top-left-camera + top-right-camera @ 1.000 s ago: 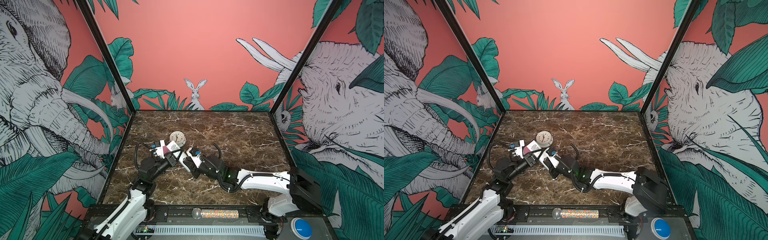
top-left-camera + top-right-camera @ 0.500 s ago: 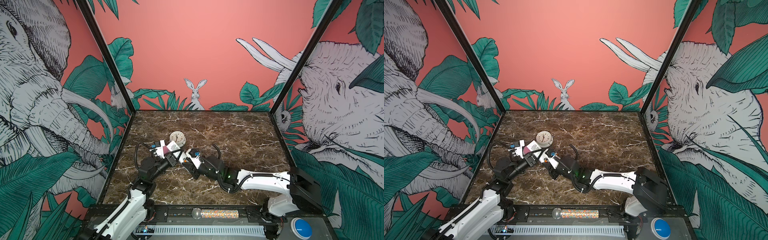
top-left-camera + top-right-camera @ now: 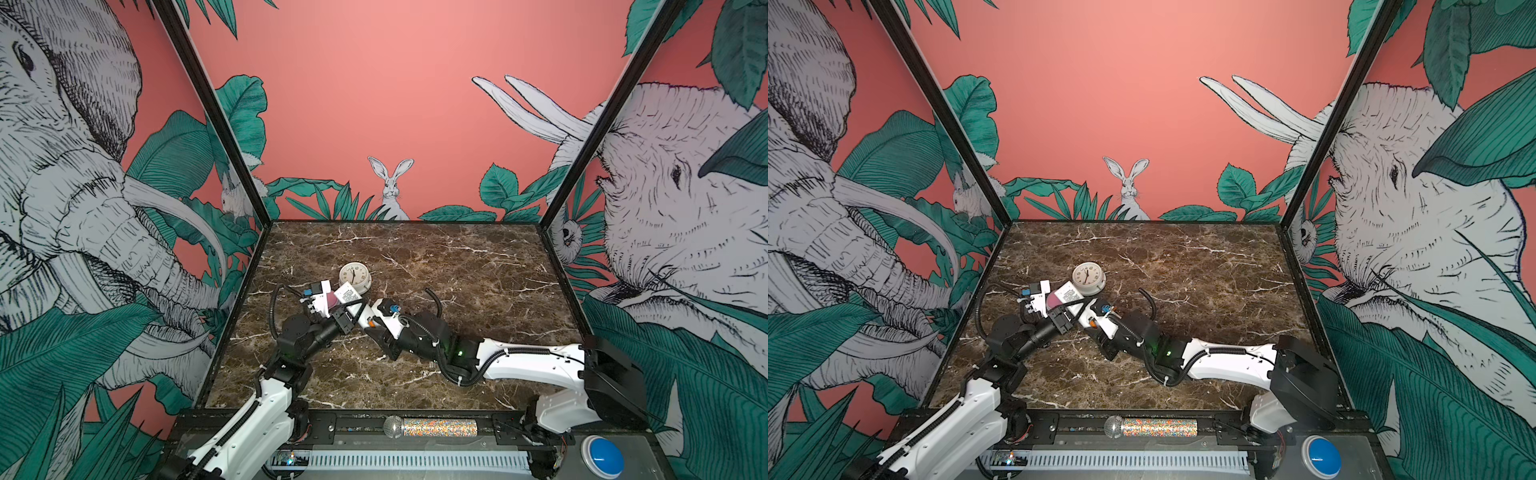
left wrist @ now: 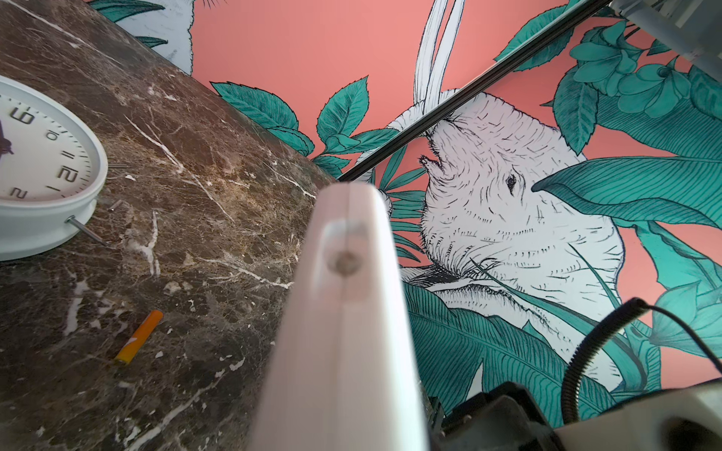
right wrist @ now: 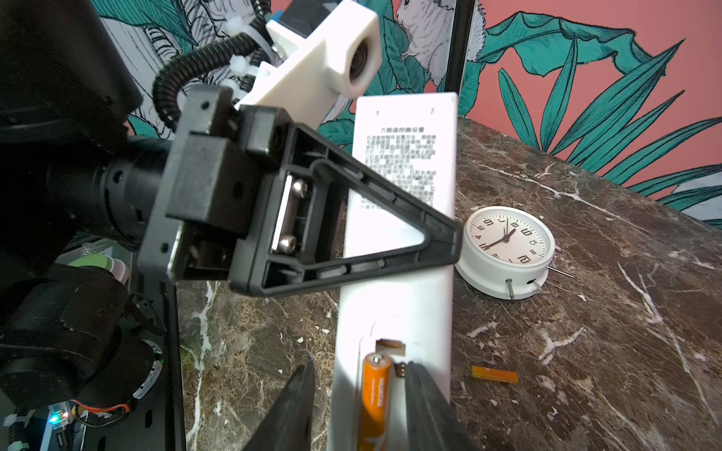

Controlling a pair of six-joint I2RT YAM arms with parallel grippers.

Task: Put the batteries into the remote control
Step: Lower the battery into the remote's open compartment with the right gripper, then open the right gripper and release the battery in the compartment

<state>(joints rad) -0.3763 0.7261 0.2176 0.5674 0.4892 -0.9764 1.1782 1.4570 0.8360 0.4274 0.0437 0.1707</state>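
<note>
**Remote control point(image 5: 402, 156) held for loading**

The left pincer point(image 5: 443, 240) is clamped across the remote control, steadying it so the open compartment point(image 5: 390, 345) faces the right pincer point(image 5: 361, 377). That pincer's jaws stand apart either side of the seated battery point(image 5: 375, 402), gripping nothing. The other battery point(image 5: 494, 375) lies on the bench point(image 5: 605, 312) near the clock point(image 5: 508, 242).

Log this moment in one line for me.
left gripper: shut on remote control | right gripper: open, astride first battery lying in compartment | second battery: on table near clock | pending: load second battery
</note>
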